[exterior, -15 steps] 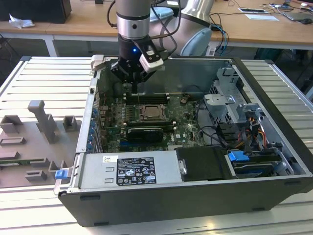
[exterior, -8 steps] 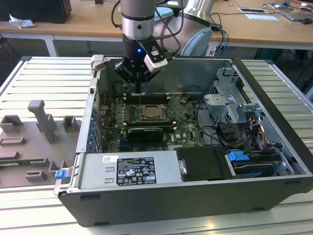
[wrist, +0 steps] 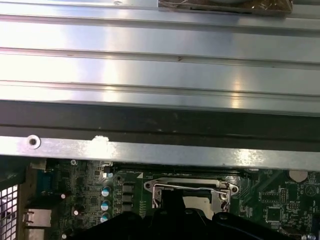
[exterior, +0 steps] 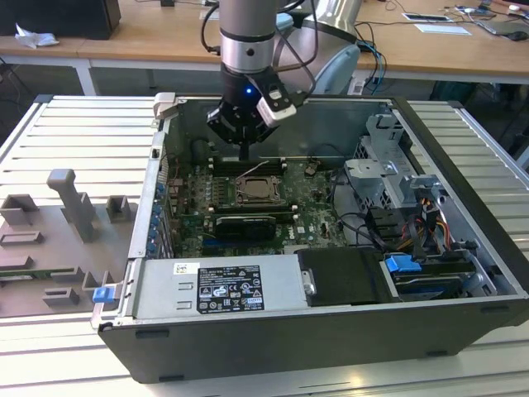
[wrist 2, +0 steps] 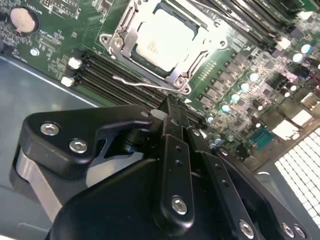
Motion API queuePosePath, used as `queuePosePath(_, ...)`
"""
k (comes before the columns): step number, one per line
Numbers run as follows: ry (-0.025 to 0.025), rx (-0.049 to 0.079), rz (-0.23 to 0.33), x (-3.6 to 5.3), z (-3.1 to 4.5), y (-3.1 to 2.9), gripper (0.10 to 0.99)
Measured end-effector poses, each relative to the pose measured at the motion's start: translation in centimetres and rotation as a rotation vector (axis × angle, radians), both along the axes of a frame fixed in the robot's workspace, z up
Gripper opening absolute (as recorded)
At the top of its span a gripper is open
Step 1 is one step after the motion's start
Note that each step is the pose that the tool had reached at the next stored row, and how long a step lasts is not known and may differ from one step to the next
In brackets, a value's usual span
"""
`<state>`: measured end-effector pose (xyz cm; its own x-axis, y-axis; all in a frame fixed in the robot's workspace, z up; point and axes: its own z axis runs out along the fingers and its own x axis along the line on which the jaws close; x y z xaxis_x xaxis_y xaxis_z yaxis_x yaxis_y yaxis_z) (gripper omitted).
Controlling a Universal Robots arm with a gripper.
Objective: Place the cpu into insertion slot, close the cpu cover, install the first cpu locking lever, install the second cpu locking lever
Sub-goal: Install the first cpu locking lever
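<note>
An open computer case lies on the table, and its green motherboard carries the insertion slot. The cpu rests in the slot with its pale metal face up. Lying flat around the chip is the cpu cover, a silver frame. A thin wire locking lever runs along the socket's side nearest my fingers. My gripper hangs just above the board beside that side of the socket, shut with nothing in it. In the exterior view the gripper stands just behind the socket. The first wrist view shows the lever.
Long memory slots lie between my gripper and the socket. A black card sits in front of the socket. The power supply, a drive cage and the case wall hem in the board. Grey fixtures stand outside.
</note>
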<state>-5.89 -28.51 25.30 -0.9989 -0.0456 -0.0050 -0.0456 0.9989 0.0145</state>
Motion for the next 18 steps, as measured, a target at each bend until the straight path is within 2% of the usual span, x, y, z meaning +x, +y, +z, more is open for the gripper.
queuePosePath(3,-0.0002,0.018,0.0,0.1,-0.08,0.0,0.106)
queuePosePath(5,-0.0003,0.045,0.0,0.45,-0.23,-0.04,0.106)
queuePosePath(12,-0.0003,0.046,-0.001,0.98,-1.69,-0.01,0.106)
queuePosePath(14,-0.0004,0.051,-0.002,1.41,-1.94,-0.01,0.106)
queuePosePath(18,-0.0009,0.051,-0.006,1.84,-2.43,0.04,0.106)
